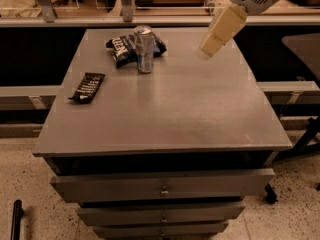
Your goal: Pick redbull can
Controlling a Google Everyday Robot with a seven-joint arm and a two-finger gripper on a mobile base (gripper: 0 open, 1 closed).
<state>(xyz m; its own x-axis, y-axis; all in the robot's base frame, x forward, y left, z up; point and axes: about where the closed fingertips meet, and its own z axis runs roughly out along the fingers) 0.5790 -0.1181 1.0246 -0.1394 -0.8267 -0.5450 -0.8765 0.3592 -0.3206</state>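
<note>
The redbull can [144, 49] is slim and silver with blue patches and a shiny top. It stands upright towards the back of the grey cabinet top [165, 104], just left of the middle, right in front of a dark blue snack bag [131, 47]. My gripper [216, 35] hangs above the far right part of the top, its cream-coloured fingers pointing down and to the left. It is well to the right of the can and holds nothing that I can see.
A flat black wrapper [87, 86] lies near the left edge of the top. Drawers [162, 184] sit below the front edge. A rail with posts runs behind the cabinet. A dark table edge [305, 49] stands at the right.
</note>
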